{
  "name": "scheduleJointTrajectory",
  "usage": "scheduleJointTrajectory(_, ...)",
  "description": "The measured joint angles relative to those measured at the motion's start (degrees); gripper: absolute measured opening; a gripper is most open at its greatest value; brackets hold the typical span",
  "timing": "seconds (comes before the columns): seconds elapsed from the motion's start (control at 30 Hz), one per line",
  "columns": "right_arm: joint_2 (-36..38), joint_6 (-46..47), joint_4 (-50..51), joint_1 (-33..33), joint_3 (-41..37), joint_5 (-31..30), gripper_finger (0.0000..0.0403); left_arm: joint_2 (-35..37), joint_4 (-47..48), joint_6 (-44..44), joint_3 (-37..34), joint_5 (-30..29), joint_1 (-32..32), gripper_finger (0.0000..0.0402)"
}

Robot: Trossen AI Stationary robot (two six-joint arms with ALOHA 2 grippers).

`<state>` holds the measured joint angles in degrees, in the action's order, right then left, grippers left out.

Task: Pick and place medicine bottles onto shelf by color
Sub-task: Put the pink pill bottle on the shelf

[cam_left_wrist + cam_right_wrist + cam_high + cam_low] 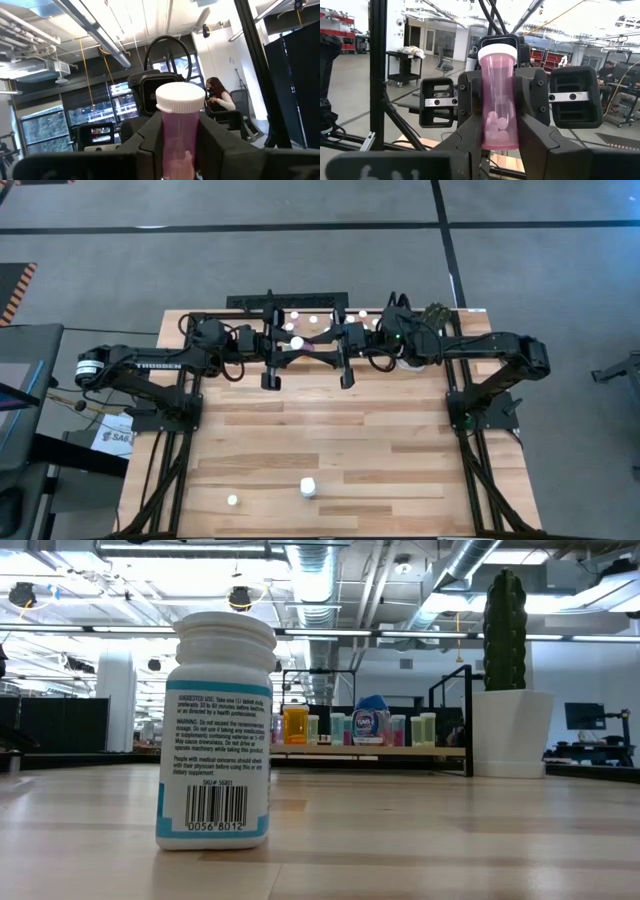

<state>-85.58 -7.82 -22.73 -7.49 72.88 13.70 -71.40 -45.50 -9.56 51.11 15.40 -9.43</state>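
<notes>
A pink medicine bottle (pixel 498 115) with a white cap hangs in the air over the far middle of the table, just in front of the shelf (pixel 372 750). My left gripper (pixel 176 150) and my right gripper (pixel 498 145) meet there from opposite sides, both shut on it. In the high view they join at the bottle (pixel 312 346). The shelf (pixel 300 315) carries a row of orange, teal, blue, pink and yellow-green bottles. A white bottle (pixel 215 730) with a teal-edged label stands upright on the near part of the table (pixel 308 488). My left gripper pinches the pink bottle's body just under the cap (pixel 175 131) between its two fingers (pixel 150 140). It comes nearly level from the table's left. The bottle stands cap up, clear of the table. My right gripper pinches the same bottle's body at its upper to middle part between its two fingers (pixel 470 145). It reaches in nearly level from the table's right, facing the left gripper. The bottle stays cap up, with pills showing at its bottom.
A white pot with a tall green cactus (pixel 510 690) stands at the far right beside the shelf. A small white-capped thing (pixel 232 500) lies near the front edge, left of the white bottle. Bare planks (pixel 330 420) span the table's middle.
</notes>
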Motion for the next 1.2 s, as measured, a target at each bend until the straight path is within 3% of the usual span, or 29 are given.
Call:
scheduleJointTrajectory(0.17, 0.79, -0.06, 5.12, -0.37, 1.05, -0.49, 0.0165, -0.07, 0.73, 0.20, -0.02, -0.19, 0.00, 0.0073)
scheduleJointTrajectory(0.27, 1.75, -0.13, 19.35, -0.80, 5.44, -1.52, 0.0206, -0.04, 1.35, 0.09, -0.02, -0.88, 0.04, 0.0076)
scheduleJointTrajectory(0.4, 1.86, -0.12, 40.62, -0.90, 13.02, -7.43, 0.0254, 0.03, 6.12, 0.40, -0.02, -2.19, -0.48, 0.0077)
scheduleJointTrajectory(0.5, 2.06, 1.98, 48.89, -0.92, 16.33, -9.54, 0.0268, 0.04, 13.82, 2.09, -0.02, -2.69, -1.15, 0.0077)
scheduleJointTrajectory(0.67, 1.56, 6.16, 52.78, -0.85, 16.44, -9.54, 0.0269, -2.98, 18.73, 5.07, -0.07, -5.11, -1.46, 0.0077)
scheduleJointTrajectory(0.93, -0.88, 6.39, 55.19, 0.74, 16.44, -9.47, 0.0269, -10.84, 17.25, 10.18, -0.02, -4.76, -1.29, 0.0078)
scheduleJointTrajectory(1.2, -3.46, 7.83, 56.52, 0.96, 16.52, -9.25, 0.0269, -12.20, 15.11, 10.07, -0.02, -4.64, -1.27, 0.0078)
